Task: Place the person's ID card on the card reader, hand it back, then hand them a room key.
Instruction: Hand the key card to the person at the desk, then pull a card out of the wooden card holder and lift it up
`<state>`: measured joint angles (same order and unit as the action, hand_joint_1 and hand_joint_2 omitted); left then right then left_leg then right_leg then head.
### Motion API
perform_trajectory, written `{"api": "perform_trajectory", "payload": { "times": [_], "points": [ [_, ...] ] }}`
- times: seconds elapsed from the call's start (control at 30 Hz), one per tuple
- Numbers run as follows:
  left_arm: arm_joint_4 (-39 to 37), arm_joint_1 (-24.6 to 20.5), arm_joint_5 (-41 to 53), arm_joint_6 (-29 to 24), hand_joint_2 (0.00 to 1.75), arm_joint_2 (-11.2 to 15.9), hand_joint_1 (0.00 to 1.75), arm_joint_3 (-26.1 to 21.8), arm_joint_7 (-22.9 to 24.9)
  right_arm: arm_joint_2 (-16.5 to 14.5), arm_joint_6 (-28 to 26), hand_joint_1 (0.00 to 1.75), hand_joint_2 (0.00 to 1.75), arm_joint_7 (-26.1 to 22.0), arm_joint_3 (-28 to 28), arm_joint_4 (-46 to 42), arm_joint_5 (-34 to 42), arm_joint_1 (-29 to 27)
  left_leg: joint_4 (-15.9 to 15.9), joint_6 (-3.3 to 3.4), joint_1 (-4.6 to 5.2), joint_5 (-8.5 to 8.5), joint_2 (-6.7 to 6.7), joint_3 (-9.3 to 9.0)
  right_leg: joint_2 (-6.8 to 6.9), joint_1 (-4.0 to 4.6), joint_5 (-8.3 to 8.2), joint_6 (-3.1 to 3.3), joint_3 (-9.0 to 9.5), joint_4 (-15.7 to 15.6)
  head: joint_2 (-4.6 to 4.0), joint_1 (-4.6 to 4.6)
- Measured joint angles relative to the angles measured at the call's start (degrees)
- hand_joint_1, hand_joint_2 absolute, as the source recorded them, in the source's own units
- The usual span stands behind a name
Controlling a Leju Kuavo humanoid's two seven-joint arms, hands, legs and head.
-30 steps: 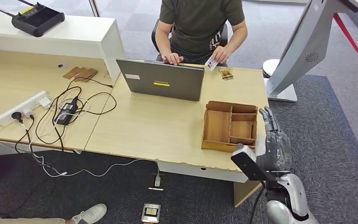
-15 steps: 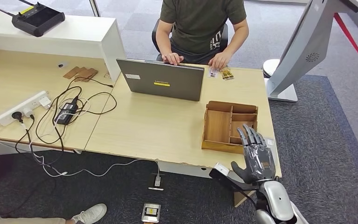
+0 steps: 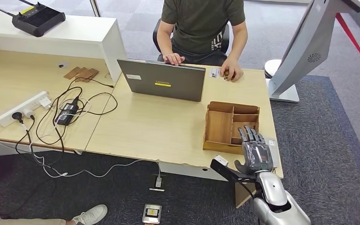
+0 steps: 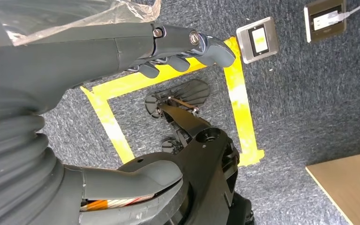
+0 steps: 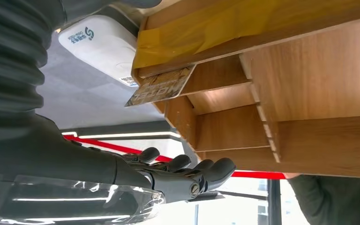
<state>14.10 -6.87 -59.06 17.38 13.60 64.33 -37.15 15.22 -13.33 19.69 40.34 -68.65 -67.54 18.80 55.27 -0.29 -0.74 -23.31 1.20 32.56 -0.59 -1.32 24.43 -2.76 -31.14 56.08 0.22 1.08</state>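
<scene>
Near field: the right hand hovers at the near right corner of the desk, fingers extended and slightly apart, holding nothing, just beside the near edge of the wooden organiser. The left hand hangs over the carpet, fingers loosely apart and empty.

Middle field: the right wrist view shows a printed card, probably a room key, standing tilted in a compartment of the organiser, beside a white device that may be the card reader; the identification is uncertain at this angle.

Far field: the ID card lies flat on the desk beside the laptop, just beside the person's hand.

Handling: such a card is judged light, thin, stiff and smooth. Lying flat, it offers no raised edge, so a pinch across its short edges, or sliding it to the desk edge first, seems the surest hold.
</scene>
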Motion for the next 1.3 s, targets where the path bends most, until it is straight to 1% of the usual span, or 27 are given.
{"api": "perform_trajectory", "payload": {
  "times": [0.4, 0.77, 1.3],
  "points": [
    [0.0, -0.1, 0.5, 0.0, 1.75, 0.0, 0.0, 0.0, 0.6, 0.9, -0.7, 0.0, 1.75, 3.9, 0.0, 3.0, -0.5, 1.6, 0.0, 0.0, 0.0, 0.0, -0.01, 0.0, 0.0, 0.0, 0.0, 0.0, -0.01, 0.0, 0.0, 0.01],
    [0.0, -0.2, 0.4, -0.2, 1.75, 0.0, 0.0, 0.0, 0.7, 1.9, -1.3, 0.0, 1.75, 4.2, 0.0, 3.8, 0.5, 1.6, 0.0, 0.0, 0.0, 0.0, -0.02, -0.02, 0.0, 0.0, 0.0, 0.0, 0.0, 0.0, 0.0, 0.01],
    [0.0, -0.3, 0.2, -0.2, 1.75, 0.0, 0.0, 0.0, 0.6, 2.0, -1.2, 0.0, 1.75, 4.2, 0.8, 3.8, 1.0, 2.3, 0.0, 0.0, 0.0, 0.0, -0.01, -0.01, 0.0, 0.0, 0.0, 0.0, 0.0, 0.0, 0.0, 0.01]
  ]
}}
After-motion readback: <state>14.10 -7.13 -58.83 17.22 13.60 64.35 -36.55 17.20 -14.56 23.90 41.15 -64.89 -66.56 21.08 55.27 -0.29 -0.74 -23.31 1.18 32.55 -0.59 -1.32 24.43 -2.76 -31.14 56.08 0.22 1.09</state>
